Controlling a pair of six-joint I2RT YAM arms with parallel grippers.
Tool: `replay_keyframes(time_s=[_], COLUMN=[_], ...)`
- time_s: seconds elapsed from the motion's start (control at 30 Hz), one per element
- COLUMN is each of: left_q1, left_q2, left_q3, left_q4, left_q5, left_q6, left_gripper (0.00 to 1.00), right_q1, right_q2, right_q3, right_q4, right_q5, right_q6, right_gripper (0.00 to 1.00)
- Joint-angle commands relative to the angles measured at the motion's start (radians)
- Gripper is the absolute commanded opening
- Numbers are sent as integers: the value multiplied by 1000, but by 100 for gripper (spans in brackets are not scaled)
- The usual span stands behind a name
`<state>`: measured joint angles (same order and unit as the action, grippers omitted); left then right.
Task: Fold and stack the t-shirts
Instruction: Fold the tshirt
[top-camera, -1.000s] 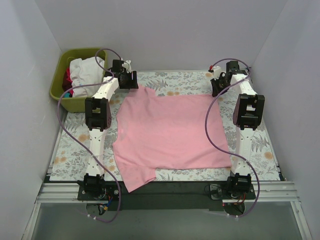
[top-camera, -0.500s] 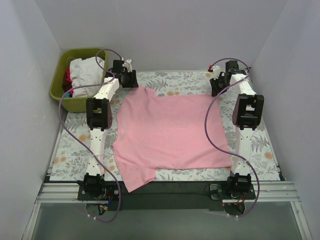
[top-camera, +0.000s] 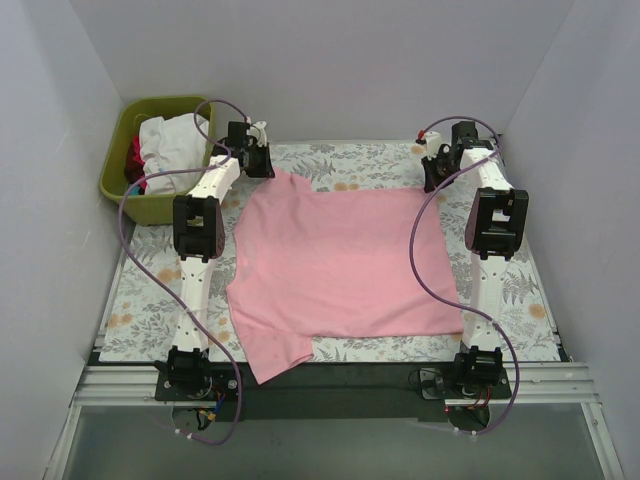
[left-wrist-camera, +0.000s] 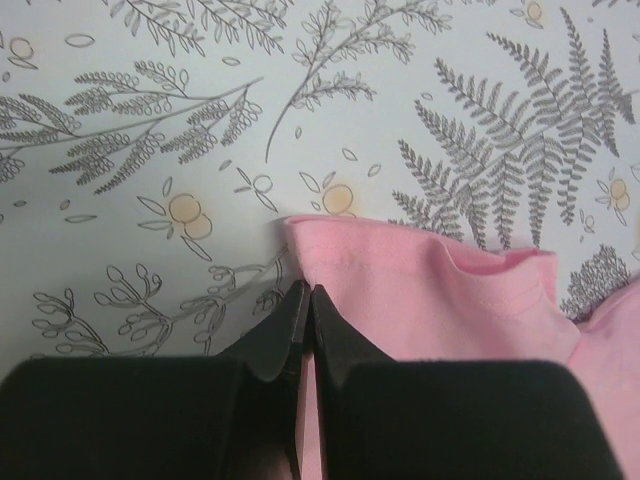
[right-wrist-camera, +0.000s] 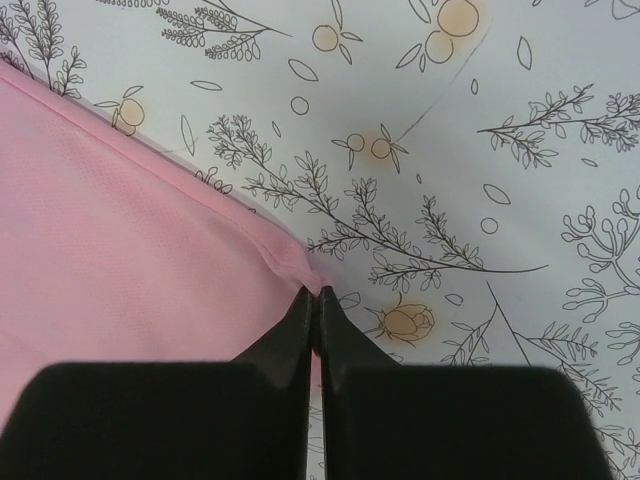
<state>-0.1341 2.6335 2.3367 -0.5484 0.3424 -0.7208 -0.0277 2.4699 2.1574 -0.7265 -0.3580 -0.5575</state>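
Currently the pink t-shirt lies spread flat on the floral-covered surface, giving both arms clean access to its far edge. The left claw is pressed together on the far-left corner; the right claw pinches the far-right corner. Gripping both corners of one edge allows an even lift, judged as preparation for the first fold. Further shirts wait in the olive bin.

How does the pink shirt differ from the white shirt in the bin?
The pink shirt lies flat on the mat; the white shirt sits bunched in the bin. The left tool and right tool pinch the pink shirt's far corners; none holds the white shirt. Both are cloth.
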Motion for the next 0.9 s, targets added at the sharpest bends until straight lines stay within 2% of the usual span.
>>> replay_keyframes(time_s=[0.0, 0.43, 0.87], left_q1=[-4, -2, 22], left_q2=[-151, -398, -681], left_q3=[-51, -272, -617], left_q4=[31, 79, 102], left_q5=[50, 164, 237], left_q6=[34, 106, 216], left_gripper=[0, 0, 0], right_q1=[5, -1, -38], right_q2=[-74, -206, -336], right_q3=[-19, -122, -283], right_q4=[-19, -19, -21], right_q5=[-16, -39, -82], right_q6=[-22, -62, -127], right_gripper=[1, 1, 1])
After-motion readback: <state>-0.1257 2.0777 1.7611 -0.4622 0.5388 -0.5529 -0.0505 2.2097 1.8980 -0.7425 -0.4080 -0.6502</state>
